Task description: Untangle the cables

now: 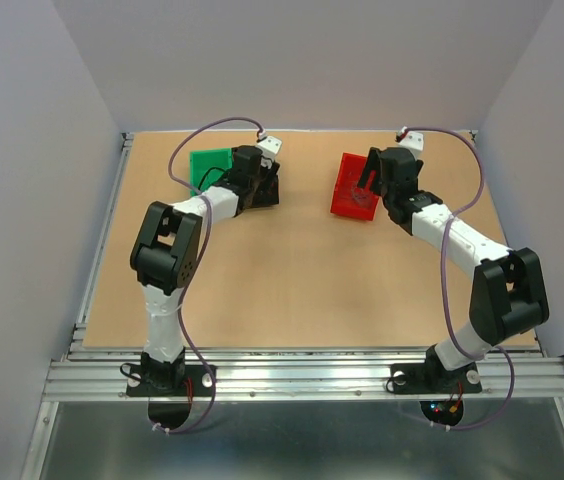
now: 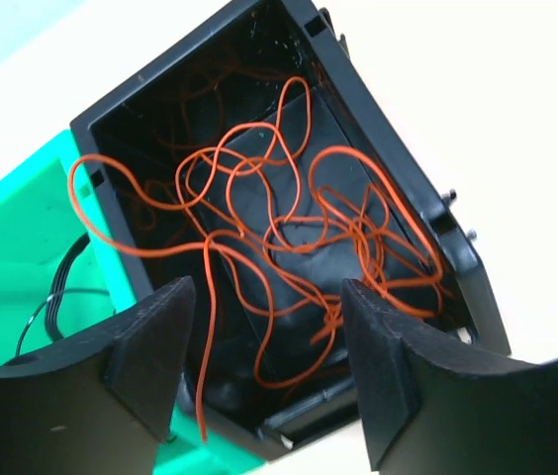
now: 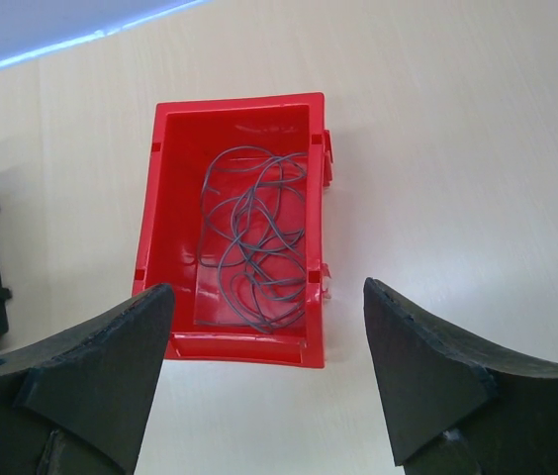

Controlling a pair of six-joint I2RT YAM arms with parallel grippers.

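Note:
A tangle of thin orange-red cables (image 2: pixel 269 223) fills a black bin (image 2: pixel 398 188); one strand hangs down over its near rim. My left gripper (image 2: pixel 266 289) is open just above this bin, its fingers on either side of the tangle, holding nothing. Thin black cables (image 2: pixel 56 297) lie in a green bin (image 2: pixel 22 237) beside it. Thin grey cables (image 3: pixel 254 237) lie curled in a red bin (image 3: pixel 239 346). My right gripper (image 3: pixel 267 287) is open and empty, above the red bin's near end. In the top view, the left gripper (image 1: pixel 259 180) and right gripper (image 1: pixel 370 180) hover over their bins.
The green bin (image 1: pixel 207 165) and black bin (image 1: pixel 267 192) stand side by side at the back left of the wooden table (image 1: pixel 292 270). The red bin (image 1: pixel 347 195) is at the back right. Grey walls enclose the table.

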